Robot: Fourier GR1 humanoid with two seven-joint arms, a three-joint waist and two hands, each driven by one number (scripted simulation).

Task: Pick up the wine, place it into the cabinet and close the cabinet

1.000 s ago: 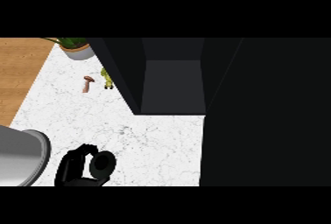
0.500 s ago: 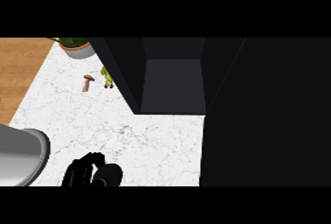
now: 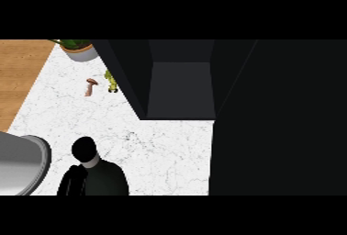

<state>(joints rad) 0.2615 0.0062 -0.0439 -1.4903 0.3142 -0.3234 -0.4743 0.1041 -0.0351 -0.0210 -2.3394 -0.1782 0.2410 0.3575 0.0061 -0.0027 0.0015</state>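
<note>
Here the wine (image 3: 102,176) is at the lower left of the head view, standing upright over the near part of the bench (image 3: 163,151). We look down on its round black cap, with a pale neck below and a dark body. The left hand (image 3: 70,181) is a black strip along the left side of the body. Its fingers seem to curl round the wine, so I judge that it grasps the wine, though most of the hand is hidden. Whether the wine touches the bench or is lifted, I cannot tell. Upright carrying makes sense, because the bottle must go standing into the cabinet (image 3: 180,87). The cabinet is farther back and to the right, well apart from the wine, and its dark inside is open to receive it. A large black panel (image 3: 278,119) fills the right of the view; it may be the door, but this is not sure. The right hand does not show.

The bench is white marble with thin grey veins. At its far left corner stands a potted plant (image 3: 76,48), and near it lie a small brown thing (image 3: 89,86) and a yellow-green thing (image 3: 109,81). Wooden boards (image 3: 20,69) show on the left. A grey rounded shape (image 3: 20,165) is just beside the hand.
</note>
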